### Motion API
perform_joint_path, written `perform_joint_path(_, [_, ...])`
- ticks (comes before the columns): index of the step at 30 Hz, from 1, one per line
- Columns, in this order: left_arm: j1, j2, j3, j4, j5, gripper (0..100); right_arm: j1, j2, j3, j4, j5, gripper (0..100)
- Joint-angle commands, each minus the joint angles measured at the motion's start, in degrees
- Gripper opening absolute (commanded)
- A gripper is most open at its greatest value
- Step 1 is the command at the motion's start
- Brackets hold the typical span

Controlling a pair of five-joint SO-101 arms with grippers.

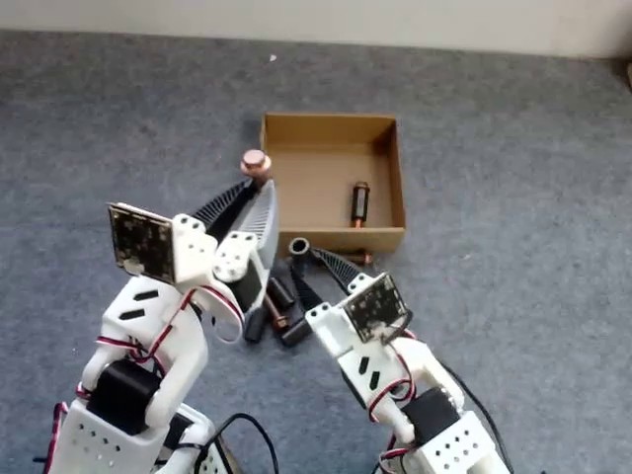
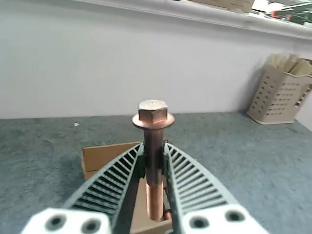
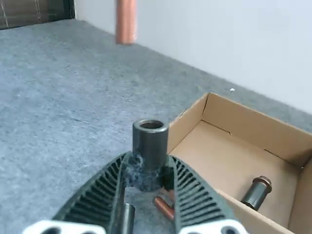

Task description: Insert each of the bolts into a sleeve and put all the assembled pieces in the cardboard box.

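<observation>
The left gripper (image 2: 153,150) is closed narrowly on the shank of a copper bolt (image 2: 153,117), held in the air just beside the left wall of the cardboard box (image 1: 331,119). The right gripper (image 3: 149,169) is clamped round a dark sleeve (image 3: 150,139) close to the box's near wall. The bolt's tip is not yet over the bore. Lowered off-line, it would likely catch the sleeve's rim and tilt either piece in its grip, or slide along the smooth shank. The bolt's long axis stands upright, head up and shank end down. The sleeve is also upright, its open bore facing up.
</observation>
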Motion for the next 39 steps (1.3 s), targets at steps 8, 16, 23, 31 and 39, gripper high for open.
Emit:
perform_joint_path(8, [9.4,-0.9,0.6,-1.8,0.2,0,-0.3,-3.4,0.2,-0.4,0.8,0.4])
perform_joint_path(16, [8.4,-0.9,4.4,-2.7,-3.7,0,2.8,-3.4,-0.1,-0.4,0.7,0.4])
perform_joint_path(23, [3.6,-0.7,9.9,-10.6,-3.6,0,2.7,-3.4,-0.1,-0.4,0.7,0.4])
perform_joint_path(31, [3.2,-0.8,8.2,-11.4,-3.4,0,1.5,-3.4,0.2,-0.4,0.7,0.4])
perform_joint_path(39, [3.1,-0.7,8.3,-13.3,-3.5,0,-0.1,-3.4,0.1,-0.2,0.7,0.4])
